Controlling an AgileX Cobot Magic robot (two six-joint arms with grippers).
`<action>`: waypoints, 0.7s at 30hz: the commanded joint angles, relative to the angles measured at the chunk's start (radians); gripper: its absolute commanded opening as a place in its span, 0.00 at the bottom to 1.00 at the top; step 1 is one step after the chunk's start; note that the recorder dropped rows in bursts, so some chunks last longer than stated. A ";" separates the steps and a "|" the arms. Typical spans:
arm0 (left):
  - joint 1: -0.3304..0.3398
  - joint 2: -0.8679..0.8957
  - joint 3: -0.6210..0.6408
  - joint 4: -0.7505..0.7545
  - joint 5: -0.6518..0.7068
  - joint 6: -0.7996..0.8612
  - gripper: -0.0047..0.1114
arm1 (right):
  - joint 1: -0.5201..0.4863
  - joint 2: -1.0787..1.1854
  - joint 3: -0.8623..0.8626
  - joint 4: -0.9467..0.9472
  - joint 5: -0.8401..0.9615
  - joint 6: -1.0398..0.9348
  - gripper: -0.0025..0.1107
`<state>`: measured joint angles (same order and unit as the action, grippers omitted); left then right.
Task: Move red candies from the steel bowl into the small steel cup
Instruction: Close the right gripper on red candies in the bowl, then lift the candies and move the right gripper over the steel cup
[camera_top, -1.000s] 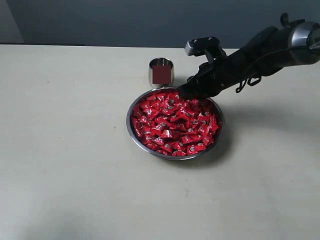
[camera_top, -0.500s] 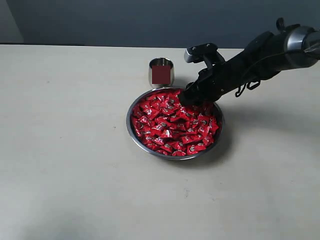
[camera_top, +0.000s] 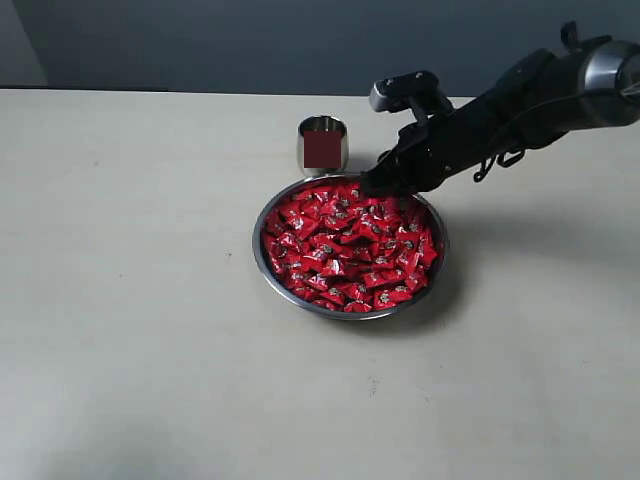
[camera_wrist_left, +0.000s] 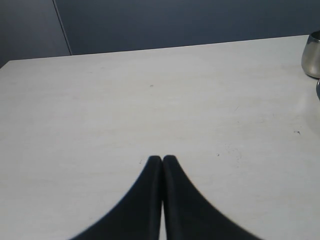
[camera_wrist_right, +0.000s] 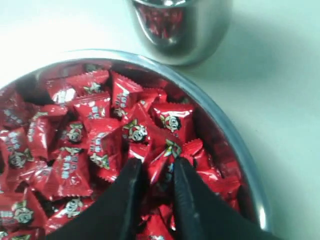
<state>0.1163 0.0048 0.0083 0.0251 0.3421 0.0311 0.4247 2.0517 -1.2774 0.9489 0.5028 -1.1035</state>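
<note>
pale beige table (camera_top: 150, 300), matte, running wide left to right. two things sit straight on it: a shallow steel bowl (camera_top: 256, 255) a little right of centre, and a small steel cup (camera_top: 322, 150) standing upright just beside the bowl's far rim, toward its left side.

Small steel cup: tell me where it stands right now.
In the exterior view the small steel cup stands upright on the table, just behind the far rim of the steel bowl of red candies, slightly left of the bowl's middle.
</note>
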 joint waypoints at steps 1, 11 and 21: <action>-0.008 -0.005 -0.008 0.002 -0.005 -0.002 0.04 | -0.006 -0.047 -0.005 0.005 0.027 0.001 0.02; -0.008 -0.005 -0.008 0.002 -0.005 -0.002 0.04 | -0.006 -0.069 -0.072 0.032 -0.034 -0.026 0.02; -0.008 -0.005 -0.008 0.002 -0.005 -0.002 0.04 | -0.004 0.112 -0.390 0.046 0.128 -0.026 0.02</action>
<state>0.1163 0.0048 0.0083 0.0251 0.3421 0.0311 0.4247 2.1099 -1.5984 0.9918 0.5930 -1.1232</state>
